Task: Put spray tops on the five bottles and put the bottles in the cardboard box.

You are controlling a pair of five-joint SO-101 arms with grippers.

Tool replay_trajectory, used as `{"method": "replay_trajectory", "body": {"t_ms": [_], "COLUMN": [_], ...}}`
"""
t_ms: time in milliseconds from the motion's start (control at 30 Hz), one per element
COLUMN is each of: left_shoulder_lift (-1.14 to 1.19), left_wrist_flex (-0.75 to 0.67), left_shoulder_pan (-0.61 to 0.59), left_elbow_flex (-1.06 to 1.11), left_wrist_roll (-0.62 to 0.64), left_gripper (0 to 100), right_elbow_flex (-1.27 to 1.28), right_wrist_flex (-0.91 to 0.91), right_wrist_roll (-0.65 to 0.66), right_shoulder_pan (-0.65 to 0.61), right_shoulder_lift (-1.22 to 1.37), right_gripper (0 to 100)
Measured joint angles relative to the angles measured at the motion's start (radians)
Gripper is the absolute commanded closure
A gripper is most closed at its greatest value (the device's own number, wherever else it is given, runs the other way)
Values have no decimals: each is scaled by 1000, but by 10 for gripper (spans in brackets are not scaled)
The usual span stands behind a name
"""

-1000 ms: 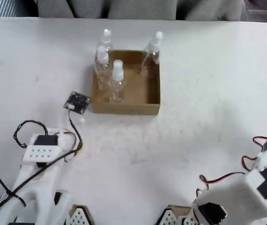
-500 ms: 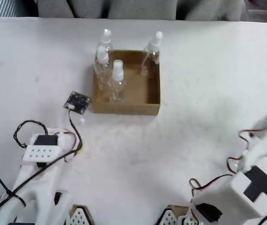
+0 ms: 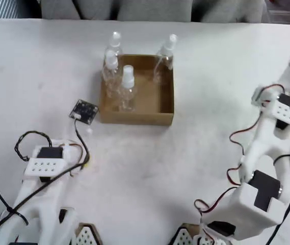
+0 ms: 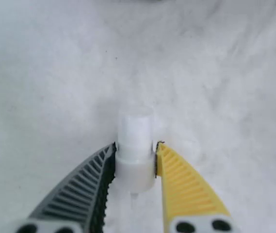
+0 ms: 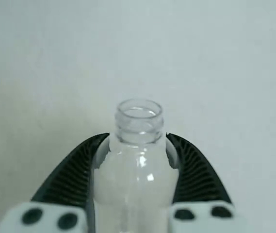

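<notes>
1. The white counter point(image 3: 211, 76) carried everything, with both arms based at its near edge, well apart from each other.
2. The box point(image 3: 137, 118) sat open-topped toward the far middle of the counter.
3. The right arm point(image 3: 259, 153) was stretched along the right side of the counter, well apart from the box. The left arm point(image 3: 43, 168) was folded low at the near left.
4. Four capped bottles point(image 3: 128, 89) stood upright in the box: two at the back left, one nearer the middle and one at the back right. By that count, four of the five looked finished.
5. The fifth bottle point(image 5: 138, 165) was clear with a bare neck. The right tool point(image 5: 138, 138) held it, black jaws closed on its shoulders just below the threads. In the high view it was out at the far right of the counter, nowhere near the box.
6. The last top point(image 4: 135, 160), white, sat in the left tool point(image 4: 135, 145). The grey and yellow jaws were drawn in tight on its collar, above bare counter.
7. What seemed left was to bring the two tools together, seat the top on the open neck, and set that bottle in the free front-right part of the box.
</notes>
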Motion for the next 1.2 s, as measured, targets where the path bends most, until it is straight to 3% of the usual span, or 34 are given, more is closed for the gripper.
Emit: {"method": "replay_trajectory", "body": {"t_ms": [167,400,767,1033,1200], "left_shoulder_lift": [0,0,0,0,0], "left_wrist_flex": [0,0,0,0,0], "left_shoulder_pan": [0,0,0,0,0], "left_elbow_flex": [0,0,0,0,0], "left_wrist_roll": [0,0,0,0,0], "left_gripper": [951,951,951,951,951], "right_elbow_flex": [14,126,647,1062,1221], "right_wrist_flex": [-215,-276,-364,-605,-644], "right_wrist_roll": [0,0,0,0,0], "right_shoulder_pan": [-80,-103,-203,-422,-532], "right_shoulder_lift": [-26,-224,-829,-1304,-1576], "right_gripper": [981,981,979,981,981]}}
